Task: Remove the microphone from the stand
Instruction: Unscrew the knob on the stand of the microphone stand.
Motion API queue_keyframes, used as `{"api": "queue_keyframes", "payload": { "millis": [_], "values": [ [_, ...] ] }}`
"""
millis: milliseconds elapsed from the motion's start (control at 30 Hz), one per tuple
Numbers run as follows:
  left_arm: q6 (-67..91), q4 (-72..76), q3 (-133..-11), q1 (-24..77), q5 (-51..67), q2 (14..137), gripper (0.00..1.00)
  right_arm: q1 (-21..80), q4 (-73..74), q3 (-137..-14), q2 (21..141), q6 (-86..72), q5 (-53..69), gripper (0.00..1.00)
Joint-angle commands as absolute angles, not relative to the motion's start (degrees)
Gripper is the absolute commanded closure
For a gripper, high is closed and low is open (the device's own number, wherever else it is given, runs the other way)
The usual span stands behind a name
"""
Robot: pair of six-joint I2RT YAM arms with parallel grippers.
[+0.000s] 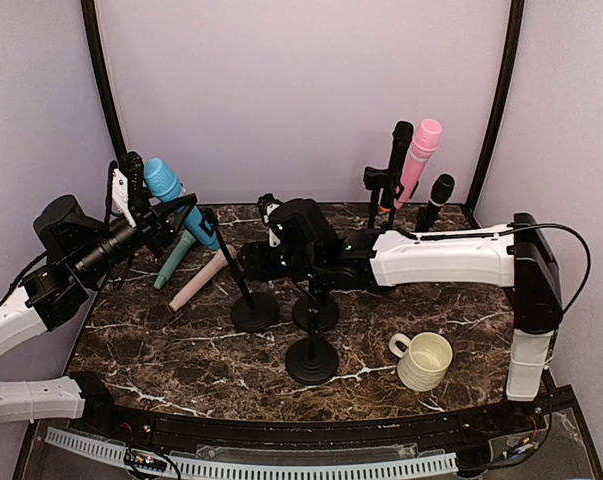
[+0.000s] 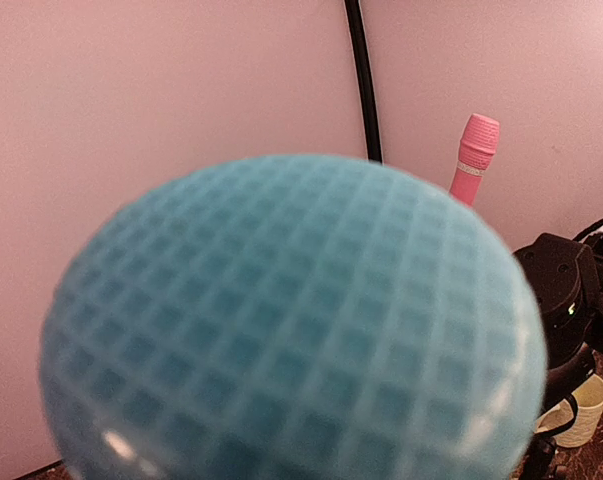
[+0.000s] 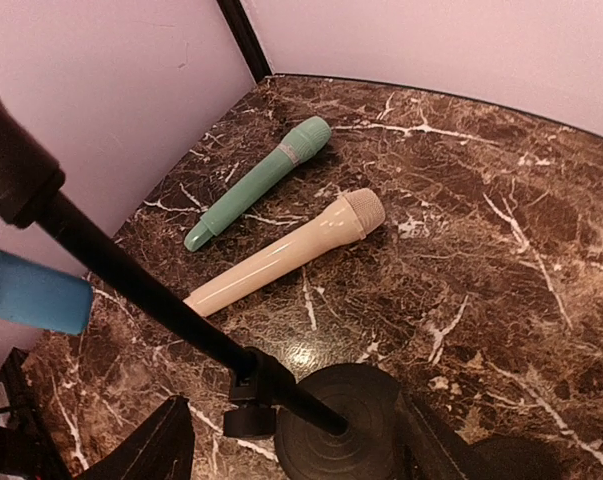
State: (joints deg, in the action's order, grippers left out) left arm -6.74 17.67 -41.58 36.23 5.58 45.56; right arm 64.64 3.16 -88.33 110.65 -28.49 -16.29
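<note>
The blue microphone (image 1: 181, 208) leans at the top of the left black stand (image 1: 243, 290), head up and to the left. My left gripper (image 1: 139, 195) is shut on it just below the head. In the left wrist view the blue mesh head (image 2: 291, 320) fills the frame and hides the jaws. My right gripper (image 1: 253, 262) is open low around the stand's pole. In the right wrist view its fingers (image 3: 151, 450) straddle the pole (image 3: 151, 290) and round base (image 3: 341, 430) without touching them. The microphone's blue tail (image 3: 36, 295) shows beside the pole.
A green microphone (image 3: 261, 180) and a cream one (image 3: 291, 250) lie on the marble table (image 1: 451, 300) left of the stand. Two more stand bases (image 1: 312, 360) sit at the centre. A cream mug (image 1: 424, 360) stands front right. A pink (image 1: 419, 155) and black microphones (image 1: 396, 150) stand at the back right.
</note>
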Motion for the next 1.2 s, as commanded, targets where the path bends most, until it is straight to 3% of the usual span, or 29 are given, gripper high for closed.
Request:
{"api": "queue_keyframes", "payload": {
  "millis": [0, 800, 933, 1167],
  "values": [
    [-8.8, 18.1, -41.8, 35.7, 4.9, 45.0, 0.89, 64.2, 8.5, -93.9, 113.3, -38.7, -7.0, 0.33],
    [-8.9, 18.2, -41.8, 35.8, 4.8, 45.0, 0.89, 63.9, 12.3, -98.7, 118.8, -40.7, -4.7, 0.57],
    [-9.0, 18.2, -41.8, 35.7, 4.8, 44.9, 0.89, 63.8, 12.2, -99.2, 119.7, -39.7, -5.7, 0.69],
    [-9.0, 18.2, -41.8, 35.8, 4.7, 44.8, 0.9, 63.7, 12.2, -99.6, 120.5, -38.6, -6.4, 0.73]
  ]
}}
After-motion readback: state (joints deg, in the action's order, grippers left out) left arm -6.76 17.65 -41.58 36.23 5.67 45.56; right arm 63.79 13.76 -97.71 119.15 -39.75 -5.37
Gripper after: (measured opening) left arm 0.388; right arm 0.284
